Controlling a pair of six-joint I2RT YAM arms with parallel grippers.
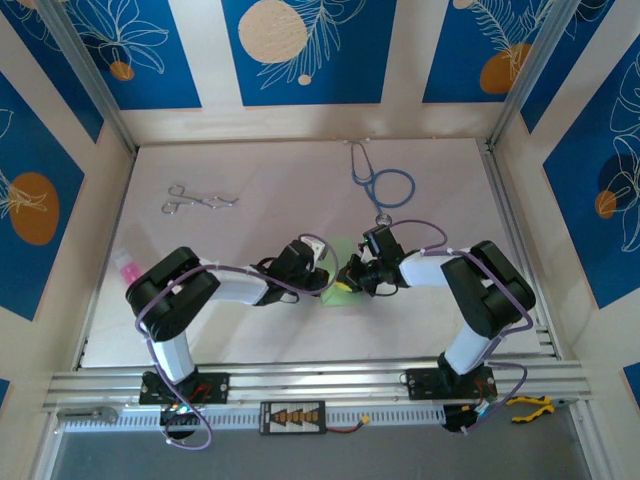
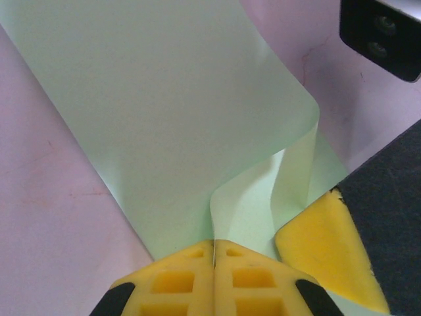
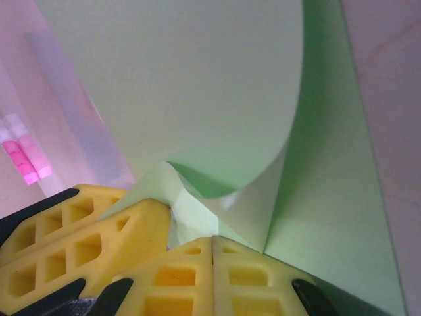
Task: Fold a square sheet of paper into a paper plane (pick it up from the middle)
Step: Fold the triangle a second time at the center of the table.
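The square sheet of paper [image 1: 341, 283], pale green, sits between the two grippers at the middle of the table, partly hidden by them. In the left wrist view the sheet [image 2: 151, 112] curls up off the table, and my left gripper [image 2: 214, 247] is shut on its raised edge. A yellow fingertip [image 2: 325, 253] of the right gripper presses in beside it. In the right wrist view the sheet [image 3: 197, 85] bends into a curved flap. My right gripper [image 3: 212, 242] is shut on the paper there, with the left gripper's fingers [image 3: 79, 237] close on its left. No paper plane shape is visible.
A blue stethoscope [image 1: 381, 182] lies at the back of the table. Metal forceps [image 1: 197, 200] lie at the back left. A pink bottle [image 1: 127, 266] stands by the left arm. Yellow-handled pliers [image 1: 530, 408] rest on the front rail at right.
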